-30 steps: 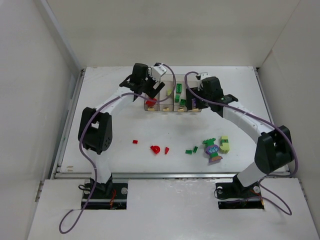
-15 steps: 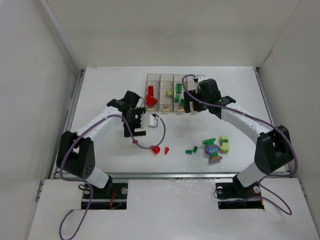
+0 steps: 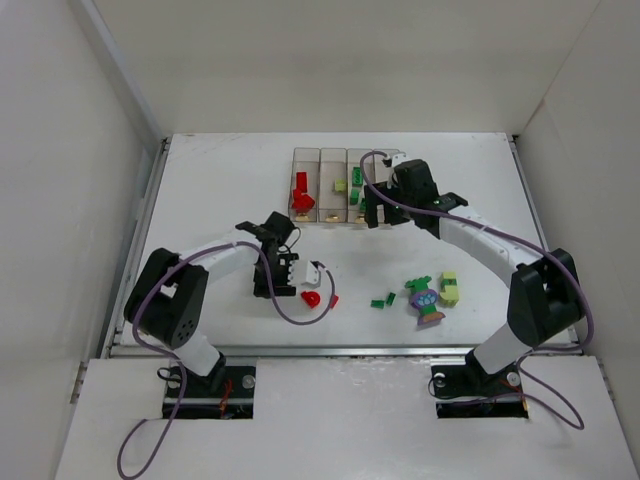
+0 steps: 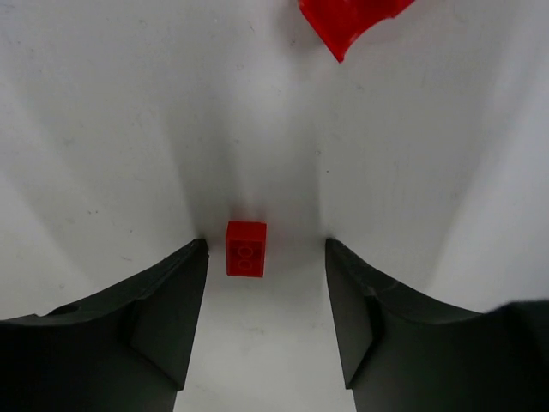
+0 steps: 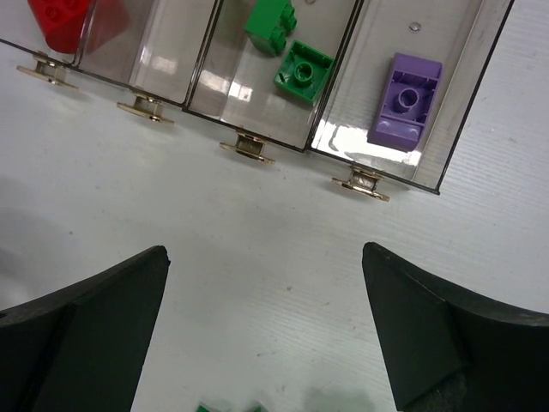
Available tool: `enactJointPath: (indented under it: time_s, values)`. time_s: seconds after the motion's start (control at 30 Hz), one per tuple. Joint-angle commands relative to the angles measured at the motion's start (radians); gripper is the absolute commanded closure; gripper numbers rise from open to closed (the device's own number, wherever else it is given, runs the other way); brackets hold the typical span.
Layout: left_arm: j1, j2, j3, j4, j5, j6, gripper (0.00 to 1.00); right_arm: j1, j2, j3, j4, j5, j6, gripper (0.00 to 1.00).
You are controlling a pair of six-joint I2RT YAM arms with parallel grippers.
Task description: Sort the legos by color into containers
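Note:
A small red brick (image 4: pixel 246 249) lies on the table between the open fingers of my left gripper (image 4: pixel 266 246), close to the left finger; the gripper (image 3: pixel 266 285) hides it in the top view. A larger red piece (image 4: pixel 347 21) lies just beyond, also seen from above (image 3: pixel 312 298). The four clear bins (image 3: pixel 322 160) stand at the back. My right gripper (image 5: pixel 264 251) is open and empty just in front of them (image 3: pixel 375 212). The bins hold a red brick (image 5: pixel 60 21), green bricks (image 5: pixel 287 51) and a purple brick (image 5: pixel 405 99).
Loose on the front right of the table are small green bricks (image 3: pixel 383 299), a purple and green clump (image 3: pixel 425 300) and a lime-yellow brick (image 3: pixel 450 288). A small red wedge (image 3: pixel 333 299) lies beside the larger red piece. White walls enclose the table.
My left arm has swung from the leftmost bin down to the table front, over the small red brick. A red brick now lies in that bin. The right arm has barely moved.

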Motion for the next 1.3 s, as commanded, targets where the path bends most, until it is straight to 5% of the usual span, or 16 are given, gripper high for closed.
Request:
enactJointPath:
  time_s: [0.0,0.23,0.33,0.6,0.73,0.93,1.1,1.2,1.23,1.27]
  values:
    - [-0.007,0.037,-0.014,0.029,0.004,-0.039,0.47,0.01,0.001,0.018,0.02,0.01,-0.001,0.0]
    - [-0.016,0.038,-0.05,0.084,-0.016,-0.048,0.73,0.01,-0.009,0.009,0.02,0.019,-0.001,0.0]
    - [-0.016,0.029,-0.027,0.084,-0.027,-0.057,1.0,0.01,-0.019,0.009,0.02,0.019,-0.001,0.0]
    - [0.045,0.029,0.209,0.038,0.129,-0.189,1.0,0.01,-0.009,0.018,0.02,0.019,-0.001,0.0]
    - [0.131,0.072,0.409,0.097,0.251,-0.396,1.0,0.01,-0.009,0.018,0.02,0.019,-0.001,0.0]
    - [0.151,0.179,0.561,0.41,0.164,-0.738,1.0,0.01,-0.009,0.018,0.02,0.019,-0.001,0.0]
    - [0.151,0.288,0.67,0.524,0.056,-0.795,1.0,0.019,-0.02,0.018,0.011,0.019,-0.001,0.0]
    - [0.151,0.353,0.726,0.547,-0.002,-0.804,0.85,0.039,-0.031,0.018,0.001,0.044,-0.01,0.0]
    - [0.151,0.365,0.759,0.547,-0.011,-0.813,0.65,0.039,-0.042,0.018,0.001,0.044,-0.022,0.0]
    - [0.151,0.374,0.771,0.547,-0.011,-0.822,0.57,0.05,-0.054,0.018,0.001,0.044,-0.034,0.0]
